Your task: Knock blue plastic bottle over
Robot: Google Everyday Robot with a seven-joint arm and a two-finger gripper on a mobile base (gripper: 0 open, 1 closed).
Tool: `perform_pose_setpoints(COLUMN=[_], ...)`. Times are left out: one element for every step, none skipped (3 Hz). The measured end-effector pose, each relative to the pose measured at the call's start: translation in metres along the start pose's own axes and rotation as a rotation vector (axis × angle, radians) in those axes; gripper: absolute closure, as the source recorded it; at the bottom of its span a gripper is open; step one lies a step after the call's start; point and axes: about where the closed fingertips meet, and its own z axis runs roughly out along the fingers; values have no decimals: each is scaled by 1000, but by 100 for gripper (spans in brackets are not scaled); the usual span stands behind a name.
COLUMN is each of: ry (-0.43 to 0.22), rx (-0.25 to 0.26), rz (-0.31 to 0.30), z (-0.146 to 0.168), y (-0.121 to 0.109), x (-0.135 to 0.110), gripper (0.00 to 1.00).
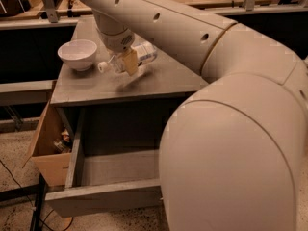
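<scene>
I see my robot's cream arm (192, 28) reaching across a grey table (163, 81). Its 1 gripper (126, 65) is at the middle of the clear plastic water bottle (144, 55) with a white label. The bottle is tipped on its side over the table top, its white screw cap (102, 67) pointing left toward a round white bowl (77, 55) nearby. I cannot tell whether the gripper clamps the bottle or only touches it. Below, a grey drawer (110, 170) stands open, with a brown cardboard box (45, 150) just left.
</scene>
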Motion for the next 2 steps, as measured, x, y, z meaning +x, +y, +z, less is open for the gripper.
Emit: perform_pose_setpoints(ry=[-72,-171], rx=[-37,-21], rz=[33,109], z=[-1,-11], y=[5,2], x=[8,20], gripper=[0,0])
